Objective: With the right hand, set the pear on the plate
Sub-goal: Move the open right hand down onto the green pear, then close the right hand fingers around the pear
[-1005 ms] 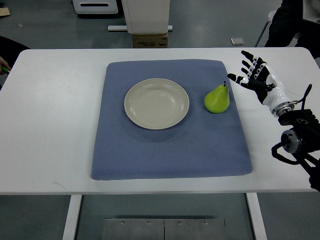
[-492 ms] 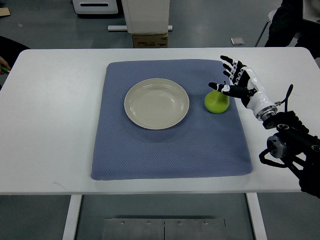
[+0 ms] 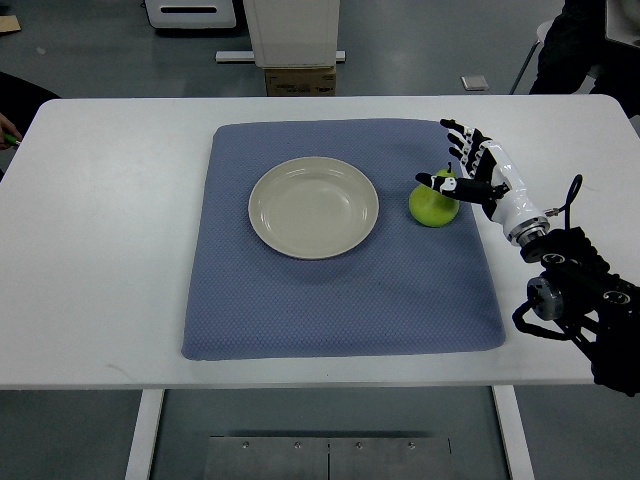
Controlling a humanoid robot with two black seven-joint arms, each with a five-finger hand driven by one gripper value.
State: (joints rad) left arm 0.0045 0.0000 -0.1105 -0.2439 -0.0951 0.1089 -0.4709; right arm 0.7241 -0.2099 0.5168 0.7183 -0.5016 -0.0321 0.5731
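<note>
Change since the earlier frames: the right hand (image 3: 470, 172) has travelled in from the right side of the worktop (image 3: 110, 230) to the pear (image 3: 432, 205), and its forearm now lies lower and closer over the edge of the mat (image 3: 340, 300). Item, pear: green, standing on the blue mat just to the right of the plate (image 3: 313, 207), near it but apart; not yet lifted, by the look of it. Item, right hand: its fingers (image 3: 462, 140) are spread and only slightly curved, the thumb laid across the top of the pear where the stem was visible; whether the thumb actually touches the fruit cannot be told, and nothing is gripped as yet. The hand stands behind and to the right of the pear, probably so that the fingers can close round its far side and carry it leftward to the plate. Item, plate: pale, round, empty, near the middle of the mat, likely set there as the target within easy reach. Item, mat: probably there to stop fruit rolling and to cushion the plate. Left hand: not visible. Writing: none legible; a small cardboard box (image 3: 300, 80) on the floor beyond the worktop shows no readable print.
</note>
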